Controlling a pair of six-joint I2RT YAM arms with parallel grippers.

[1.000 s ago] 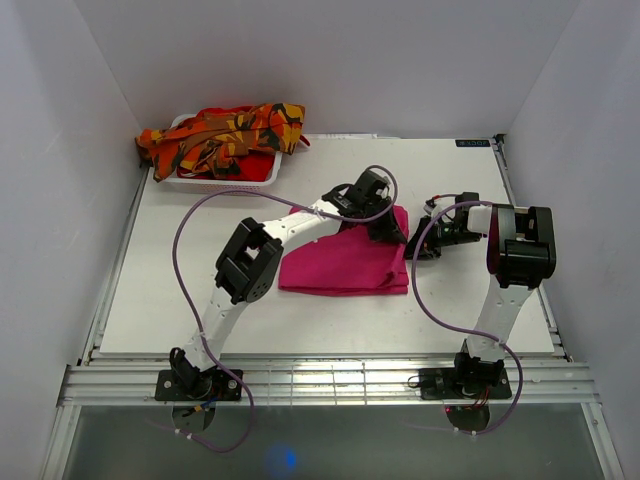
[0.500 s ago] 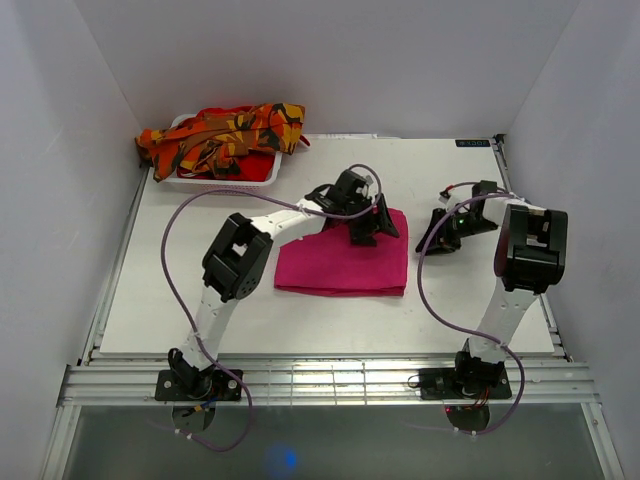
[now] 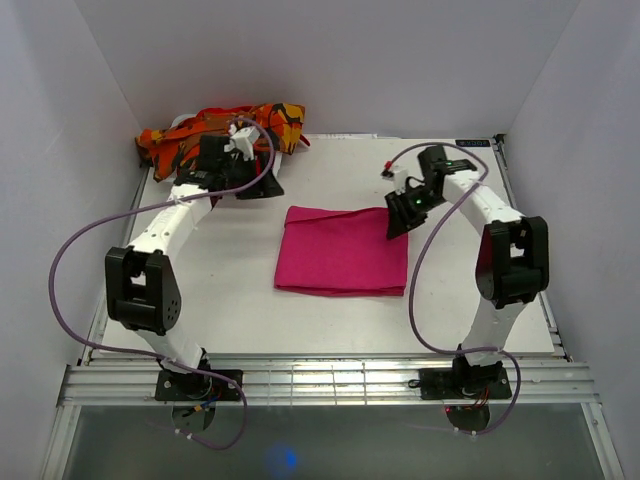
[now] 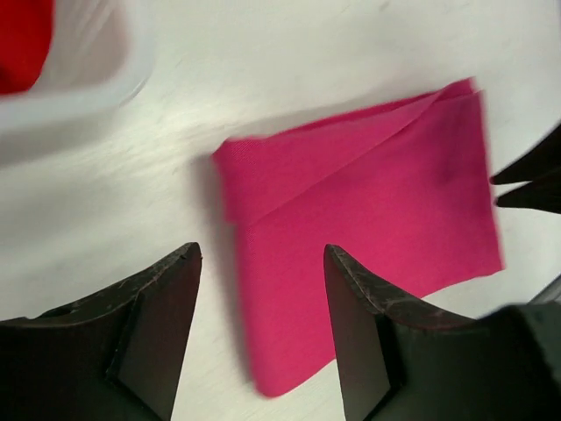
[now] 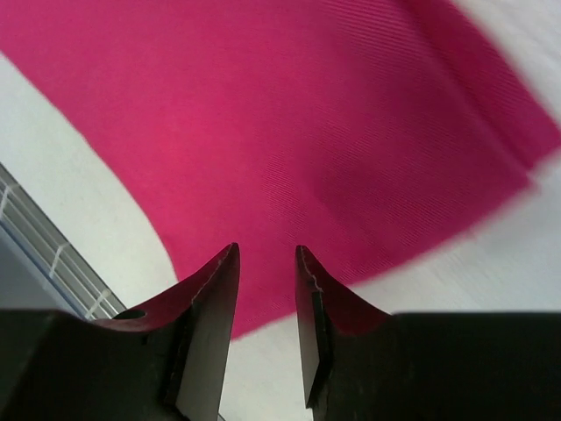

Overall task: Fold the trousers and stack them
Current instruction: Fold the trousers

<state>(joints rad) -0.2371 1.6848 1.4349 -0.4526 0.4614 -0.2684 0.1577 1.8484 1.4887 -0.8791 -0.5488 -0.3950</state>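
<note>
Nearest, the surface (image 3: 230,310) carries the magenta-pink trousers (image 3: 340,250) at its middle, folded into a flat, roughly square packet with its edges lying neatly on one another. In the left wrist view a diagonal fold line crosses the top layer of the cloth.

Just beyond, at the packet's far right corner, the right fingers (image 5: 206,316) point down over the pink cloth. They stand a narrow gap apart with nothing between them, and their tips are held clear of the fabric.

Further off to the left, the left fingers (image 4: 158,324) hang spread wide and empty, apart from the pink packet and close to the white basket (image 4: 105,88), whose blurred corner shows at the top left of that wrist view.

Farthest, in the far left corner, the orange camouflage trousers (image 3: 265,120) lie crumpled in a heap over the basket, spilling past its rim on both sides.
</note>
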